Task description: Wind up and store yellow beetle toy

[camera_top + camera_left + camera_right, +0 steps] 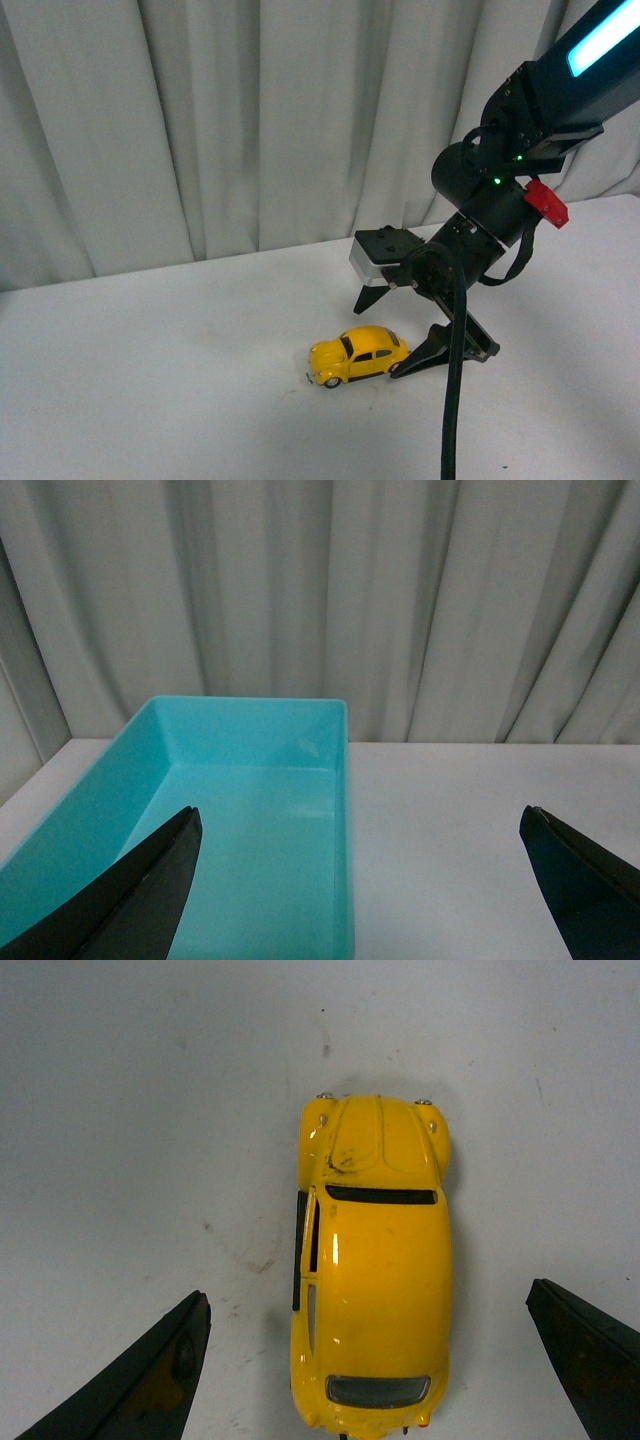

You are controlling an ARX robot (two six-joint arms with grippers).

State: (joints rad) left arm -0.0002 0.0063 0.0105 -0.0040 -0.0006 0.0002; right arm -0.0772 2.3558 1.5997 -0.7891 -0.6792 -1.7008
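Right gripper (365, 1293) spread wide over the toy, holding nothing.
Its black jaws stand either side of the small glossy yellow beetle toy car (358, 355), clear of both flanks, and the car sits on its wheels on the white table (150, 380). If one jaw lands first, the car may roll or skew, and its rounded, slick body could squirt free. The left gripper (360, 825) waits open and empty above the teal plastic bin (240, 735).

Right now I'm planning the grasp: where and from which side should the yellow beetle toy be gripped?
Probably grip the yellow beetle toy across its doors, from above: its roof is rounded, its sides flatter, and the open right gripper straddles them.
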